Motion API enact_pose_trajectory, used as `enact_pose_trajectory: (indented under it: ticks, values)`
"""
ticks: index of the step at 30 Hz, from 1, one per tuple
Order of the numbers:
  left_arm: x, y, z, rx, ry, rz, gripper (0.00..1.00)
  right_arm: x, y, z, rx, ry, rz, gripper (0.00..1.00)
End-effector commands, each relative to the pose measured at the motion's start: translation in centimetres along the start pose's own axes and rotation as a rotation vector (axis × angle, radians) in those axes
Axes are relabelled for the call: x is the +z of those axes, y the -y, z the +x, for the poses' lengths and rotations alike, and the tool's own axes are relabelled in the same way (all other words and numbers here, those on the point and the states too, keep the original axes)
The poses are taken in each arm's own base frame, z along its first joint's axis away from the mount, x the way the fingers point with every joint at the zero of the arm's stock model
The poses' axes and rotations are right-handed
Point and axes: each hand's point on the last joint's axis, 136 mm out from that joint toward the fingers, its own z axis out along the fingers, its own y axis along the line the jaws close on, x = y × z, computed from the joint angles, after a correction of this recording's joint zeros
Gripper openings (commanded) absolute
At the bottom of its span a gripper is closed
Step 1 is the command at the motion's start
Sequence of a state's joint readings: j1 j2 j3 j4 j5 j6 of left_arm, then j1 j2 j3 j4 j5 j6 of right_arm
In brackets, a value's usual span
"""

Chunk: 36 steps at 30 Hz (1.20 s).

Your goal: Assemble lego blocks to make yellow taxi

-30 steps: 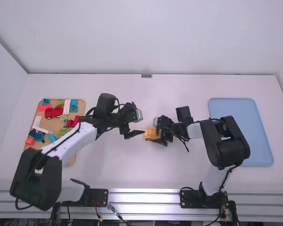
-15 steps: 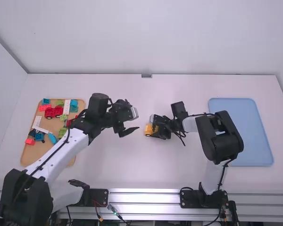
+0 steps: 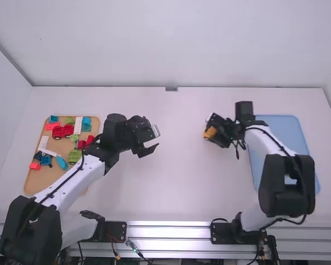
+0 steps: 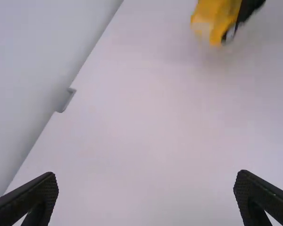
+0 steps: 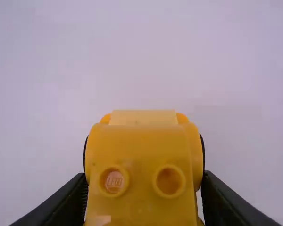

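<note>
My right gripper (image 3: 216, 134) is right of the table's middle in the high view, shut on the yellow taxi (image 3: 209, 133). Seen from the right wrist, the yellow taxi (image 5: 141, 165) has two round studs facing the camera and sits between the fingertips of the right gripper (image 5: 144, 188). My left gripper (image 3: 150, 144) stands open and holds nothing, left of the middle; in its own wrist view the left gripper (image 4: 146, 193) has its fingers wide apart. Farther off in that view is the yellow taxi (image 4: 218, 19), partly cut off by the edge.
At the left, a tan tray (image 3: 49, 175) holds several loose blocks, with a red wheeled piece (image 3: 62, 131) among them. A blue tray (image 3: 289, 132) lies at the right, partly under the right arm. A white wall rises behind the table.
The right gripper has moved right, toward the blue tray, carrying the yellow taxi with it. The left gripper drew back slightly to the left, then stayed nearly still.
</note>
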<state>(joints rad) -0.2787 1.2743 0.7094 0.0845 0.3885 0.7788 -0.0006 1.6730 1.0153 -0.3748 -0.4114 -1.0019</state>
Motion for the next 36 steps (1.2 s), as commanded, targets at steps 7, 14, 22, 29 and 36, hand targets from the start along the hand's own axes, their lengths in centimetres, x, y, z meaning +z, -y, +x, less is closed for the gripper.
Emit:
enact_pose_trajectory:
  ticks: [7, 14, 22, 29, 36]
  values:
    - [0.3, -1.6, 1.1, 0.036, 0.017, -0.152, 0.99, -7.7, 8.4, 10.8, 0.53, -0.086, 0.326, 0.49]
    - [0.1, -2.1, 0.6, 0.016, 0.071, -0.201, 1.0, -9.6, 10.9, 18.0, 0.786, 0.007, 0.514, 0.56]
    - [0.0, -2.3, 0.2, -0.025, 0.089, -0.211, 0.99, -8.3, 9.7, 22.1, 0.912, 0.05, 0.501, 0.62]
    - [0.0, -2.4, 0.2, -0.049, 0.094, -0.212, 0.99, -7.5, 9.3, 23.3, 0.94, 0.032, 0.479, 0.62]
    - [0.0, -2.3, 0.3, -0.065, 0.092, -0.208, 0.99, -7.6, 9.2, 24.1, 0.973, -0.008, 0.502, 0.83]
